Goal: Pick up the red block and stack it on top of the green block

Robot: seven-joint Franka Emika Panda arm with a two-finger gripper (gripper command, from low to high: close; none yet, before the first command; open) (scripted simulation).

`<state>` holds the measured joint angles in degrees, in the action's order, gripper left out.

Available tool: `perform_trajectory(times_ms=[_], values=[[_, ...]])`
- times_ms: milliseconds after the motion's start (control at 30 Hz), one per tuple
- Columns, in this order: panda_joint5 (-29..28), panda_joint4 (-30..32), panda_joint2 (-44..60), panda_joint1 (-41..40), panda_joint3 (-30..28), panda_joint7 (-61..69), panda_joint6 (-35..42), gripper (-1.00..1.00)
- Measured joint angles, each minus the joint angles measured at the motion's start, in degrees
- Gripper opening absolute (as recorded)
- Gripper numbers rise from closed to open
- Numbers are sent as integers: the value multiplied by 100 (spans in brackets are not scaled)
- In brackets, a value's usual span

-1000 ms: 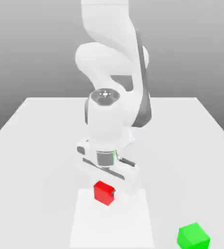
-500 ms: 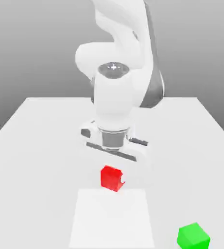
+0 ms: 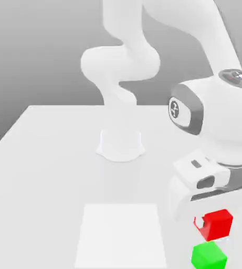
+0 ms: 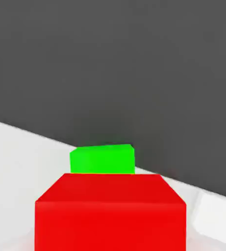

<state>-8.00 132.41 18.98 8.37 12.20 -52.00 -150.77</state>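
My gripper [image 3: 213, 225] is shut on the red block [image 3: 216, 223] and holds it in the air at the exterior view's lower right. The green block [image 3: 209, 256] rests on the table just below the red block, with a thin gap between them. A white fingertip [image 3: 199, 223] shows at the red block's side. In the hand view the red block [image 4: 110, 211] is close up, with the green block [image 4: 103, 159] beyond it near the table's edge.
The white table [image 3: 44, 168] carries a lighter square patch [image 3: 120, 234] near the front middle. The arm's round base [image 3: 121, 144] stands at the table's centre back. The green block sits close to the table's front edge.
The arm has swung from the table's middle to the exterior view's right, carrying the red block up off the table and over to just above the green block.
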Motion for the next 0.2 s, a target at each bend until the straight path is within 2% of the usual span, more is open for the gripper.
perform_trajectory(times_ms=[33,200], values=[[-90,-18,184,31,-41,-54,-161,100],[-90,-18,184,31,-41,-54,-161,100]])
